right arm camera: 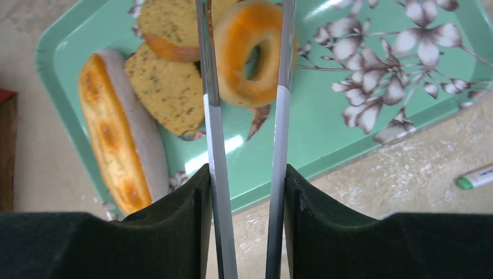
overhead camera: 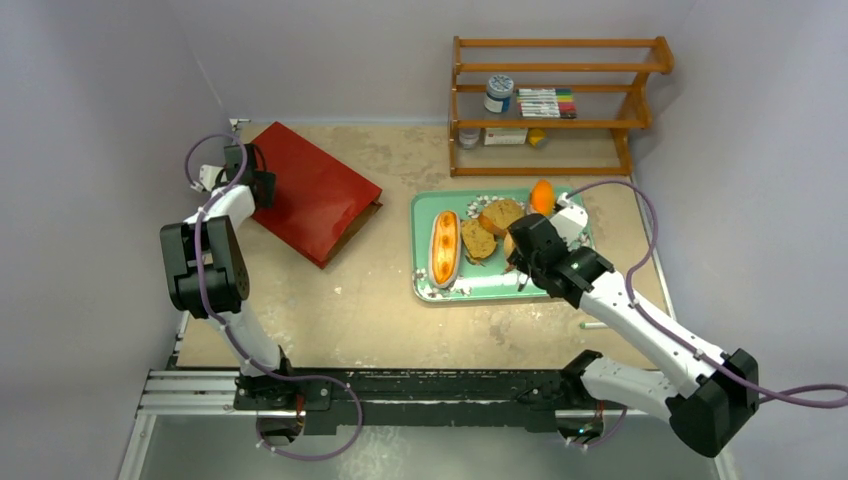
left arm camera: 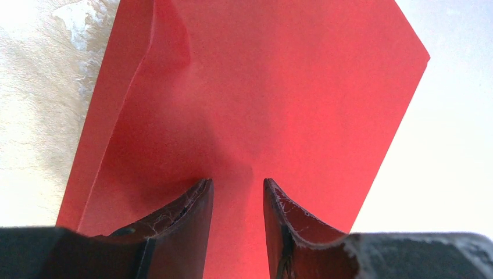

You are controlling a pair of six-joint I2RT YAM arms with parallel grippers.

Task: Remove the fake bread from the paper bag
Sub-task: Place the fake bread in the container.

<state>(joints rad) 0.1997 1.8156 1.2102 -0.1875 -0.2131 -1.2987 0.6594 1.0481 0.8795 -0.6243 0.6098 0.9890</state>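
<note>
While the right pincer [right arm camera: 247,180] clamps metal tongs [right arm camera: 210,116] astride the bagel [right arm camera: 241,52], the fake bread [overhead camera: 444,248] lies on the green tray [right arm camera: 349,139]; the left pincer [left arm camera: 238,195], parted, hangs over the flat paper bag [left arm camera: 279,104], well apart.

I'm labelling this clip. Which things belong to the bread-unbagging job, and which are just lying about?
Job: paper bag, fake bread, tongs in the right gripper, green tray.
Lying about: wooden shelf, its jar and markers, pen.

Overhead and left wrist share the paper bag [overhead camera: 315,190].
</note>
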